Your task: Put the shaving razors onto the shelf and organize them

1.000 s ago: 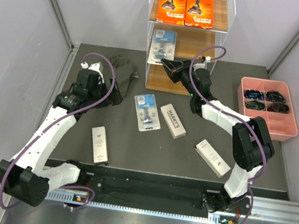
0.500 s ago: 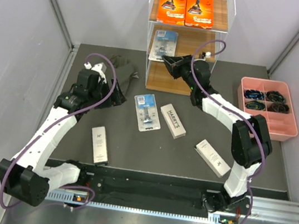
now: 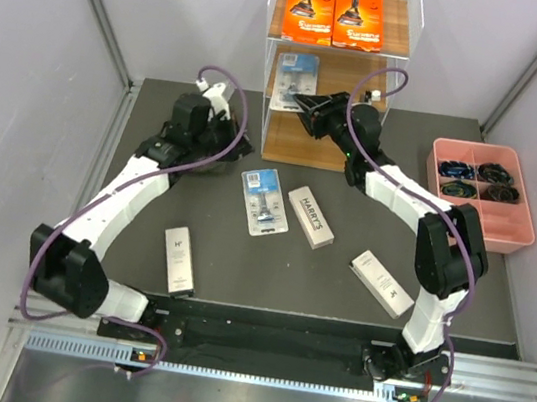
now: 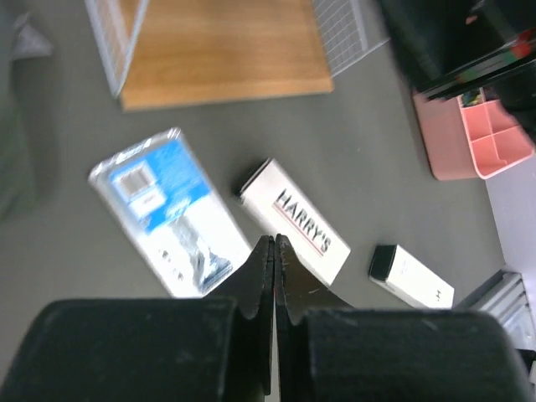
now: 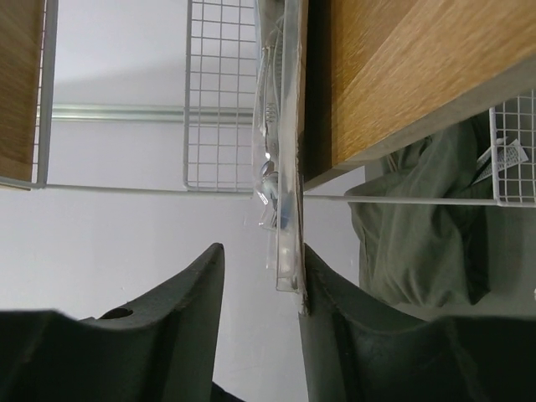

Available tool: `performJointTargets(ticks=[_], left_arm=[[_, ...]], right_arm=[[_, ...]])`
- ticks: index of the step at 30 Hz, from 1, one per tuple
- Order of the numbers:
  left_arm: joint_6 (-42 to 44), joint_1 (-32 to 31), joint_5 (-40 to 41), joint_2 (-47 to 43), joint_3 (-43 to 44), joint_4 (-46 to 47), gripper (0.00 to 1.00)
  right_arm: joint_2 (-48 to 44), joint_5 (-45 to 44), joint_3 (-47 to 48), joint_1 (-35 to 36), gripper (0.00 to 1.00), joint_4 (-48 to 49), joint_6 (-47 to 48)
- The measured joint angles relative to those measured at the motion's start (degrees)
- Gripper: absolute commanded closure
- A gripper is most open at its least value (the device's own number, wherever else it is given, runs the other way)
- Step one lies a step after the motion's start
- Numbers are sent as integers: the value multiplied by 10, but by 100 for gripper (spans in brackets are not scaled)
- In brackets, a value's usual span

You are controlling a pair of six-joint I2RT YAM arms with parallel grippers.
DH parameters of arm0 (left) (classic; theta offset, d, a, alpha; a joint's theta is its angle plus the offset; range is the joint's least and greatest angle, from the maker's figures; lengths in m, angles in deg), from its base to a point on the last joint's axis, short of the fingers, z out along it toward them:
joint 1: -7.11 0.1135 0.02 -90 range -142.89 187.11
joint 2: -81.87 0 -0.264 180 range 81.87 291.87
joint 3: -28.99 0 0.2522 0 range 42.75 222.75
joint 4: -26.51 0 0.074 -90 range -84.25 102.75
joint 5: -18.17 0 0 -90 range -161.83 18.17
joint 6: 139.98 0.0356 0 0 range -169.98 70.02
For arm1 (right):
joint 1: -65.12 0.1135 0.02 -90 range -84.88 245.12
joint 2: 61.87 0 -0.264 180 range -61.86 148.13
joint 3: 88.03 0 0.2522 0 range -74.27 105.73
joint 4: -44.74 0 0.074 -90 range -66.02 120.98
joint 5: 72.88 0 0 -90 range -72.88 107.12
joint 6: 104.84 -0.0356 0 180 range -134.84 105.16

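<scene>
The shelf [image 3: 337, 70] stands at the back with two orange razor boxes [image 3: 334, 16] on its top tier. A blue blister pack [image 3: 294, 78] lies on the middle tier. My right gripper [image 3: 302, 106] is at that pack's near end, open. In the right wrist view the pack's edge [image 5: 289, 167] rests on the wood and touches one finger [image 5: 335, 301], with a gap to the other. On the table lie another blister pack [image 3: 264, 200], a Harry's box [image 3: 310, 216] and two white boxes [image 3: 381, 283] [image 3: 178, 260]. My left gripper [image 4: 274, 244] hovers shut and empty above the blister pack [image 4: 163, 213].
A pink compartmented tray [image 3: 526, 221] with dark small items sits at the right edge. A green cloth [image 3: 222, 121] lies left of the shelf's foot, beside my left arm. The shelf's bottom tier [image 4: 222, 50] is bare wood.
My right gripper has opened and let go of the blister pack on the middle tier. My left arm has swung right toward the table's middle, and its gripper has shut.
</scene>
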Motion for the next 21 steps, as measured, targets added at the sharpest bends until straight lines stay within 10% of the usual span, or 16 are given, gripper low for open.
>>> performJointTargets(ticks=[21], left_arm=[[143, -110, 148, 172, 95, 167, 100]], right_arm=[[9, 50, 16, -12, 53, -21, 0]])
